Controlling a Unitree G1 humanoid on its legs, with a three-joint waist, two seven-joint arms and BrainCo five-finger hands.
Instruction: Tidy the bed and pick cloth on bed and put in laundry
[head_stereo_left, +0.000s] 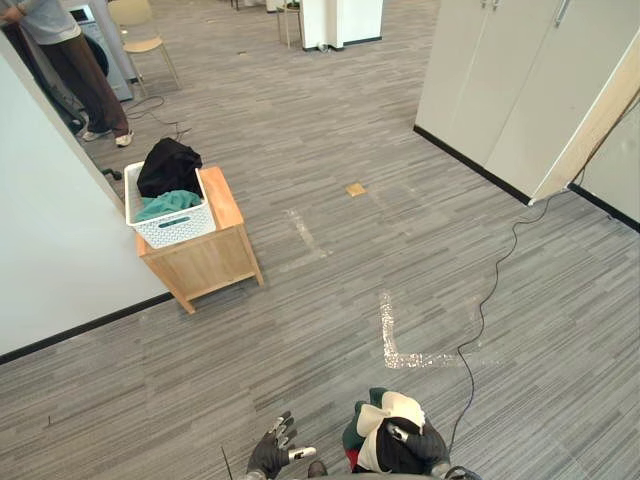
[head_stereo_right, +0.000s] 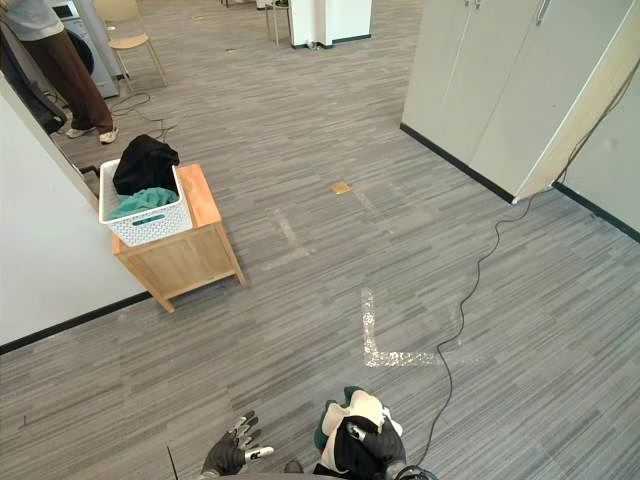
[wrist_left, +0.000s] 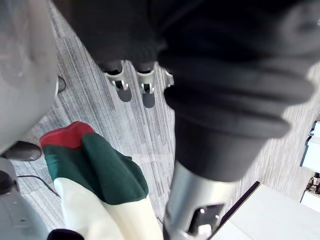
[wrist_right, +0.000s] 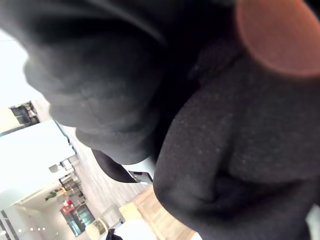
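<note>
Low at the front, my right hand (head_stereo_left: 418, 443) is curled round a bundled cloth (head_stereo_left: 393, 410) of cream, dark green and red, held above the floor. The same cloth (wrist_left: 107, 175) hangs in the left wrist view. My left hand (head_stereo_left: 271, 453) is beside it to the left, fingers (wrist_left: 145, 93) straight and spread, holding nothing. Further off on the left, a white laundry basket (head_stereo_left: 175, 228) sits on a low wooden table (head_stereo_left: 222, 200). In the basket lie a black garment (head_stereo_left: 166, 165) and a teal one (head_stereo_left: 167, 204).
A white wall panel (head_stereo_left: 45, 220) runs along the left behind the table. A person (head_stereo_left: 70, 60) stands at the far left by a chair (head_stereo_left: 140, 30). White cabinets (head_stereo_left: 520, 80) line the right. A small yellow scrap (head_stereo_left: 355, 189) and tape marks (head_stereo_left: 388, 330) lie on the floor.
</note>
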